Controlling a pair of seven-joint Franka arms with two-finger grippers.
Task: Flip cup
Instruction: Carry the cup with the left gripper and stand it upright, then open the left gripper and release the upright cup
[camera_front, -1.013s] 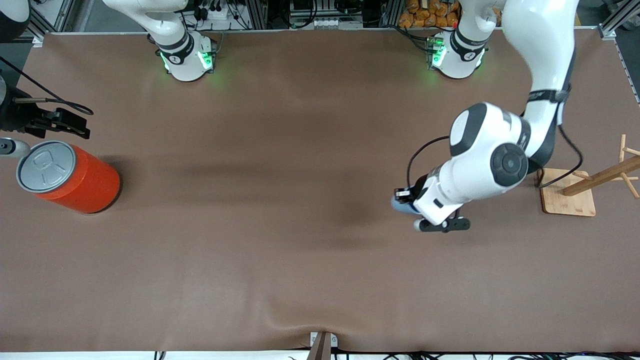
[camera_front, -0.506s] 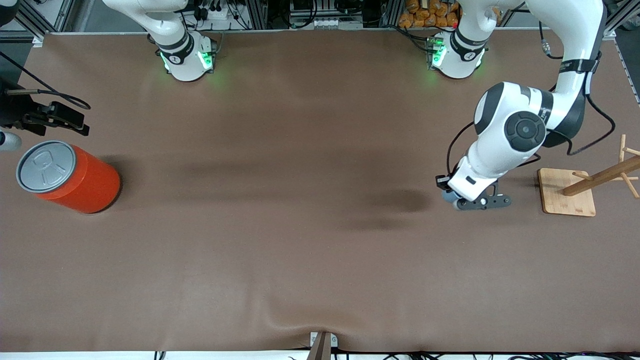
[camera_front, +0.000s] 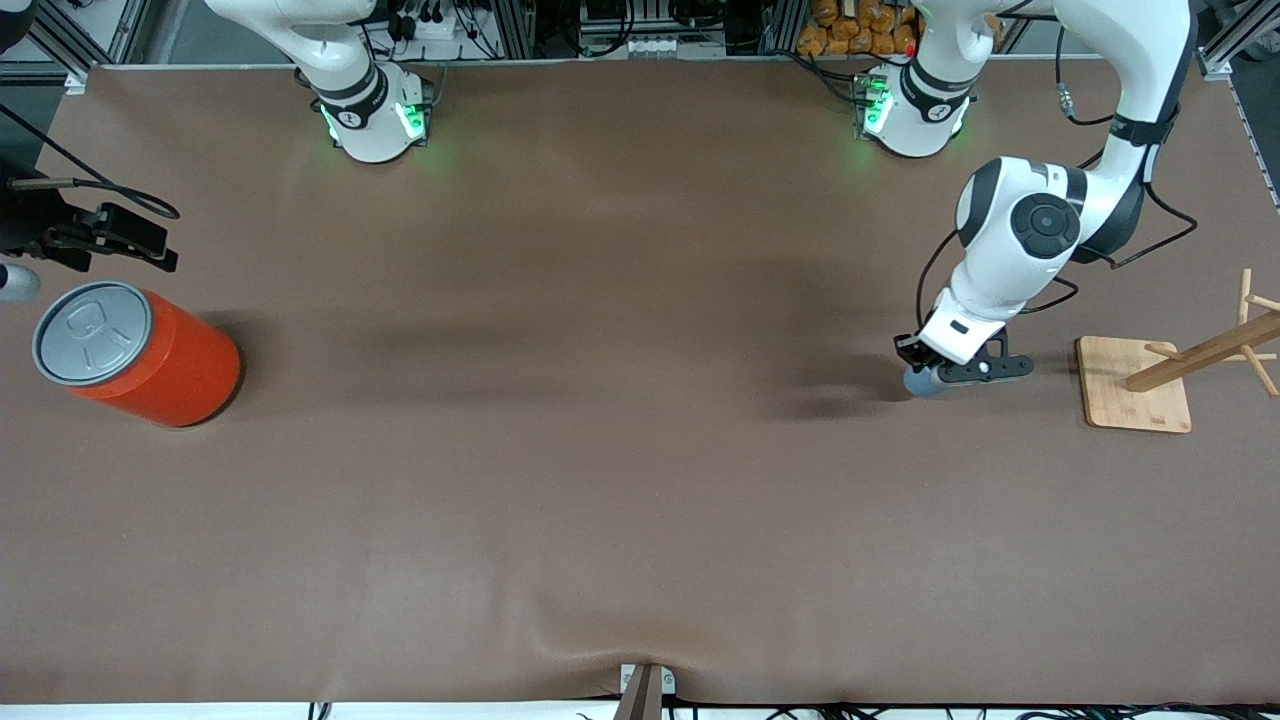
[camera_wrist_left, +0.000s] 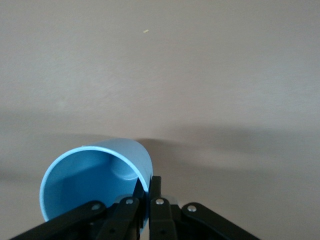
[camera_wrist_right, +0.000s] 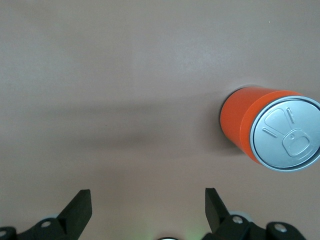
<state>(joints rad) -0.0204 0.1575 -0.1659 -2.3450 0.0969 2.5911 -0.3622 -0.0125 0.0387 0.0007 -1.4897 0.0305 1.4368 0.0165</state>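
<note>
The right gripper (camera_wrist_right: 145, 210) hung over the desk's (camera_front: 600, 450) edge at the right arm's end, its fingers (camera_wrist_right: 80, 207) spread wide and holding nothing — the arm waited beside the orange can (camera_front: 140, 355), which stood upright under its grey lid. Toward the left arm's end, the left gripper (camera_front: 925, 372) was down low, fingers (camera_wrist_left: 157, 207) pinched on the rim of the light-blue cup (camera_wrist_left: 95, 182) — the cup tilted at the desk surface, just beside the wooden rack (camera_front: 1160, 385).
</note>
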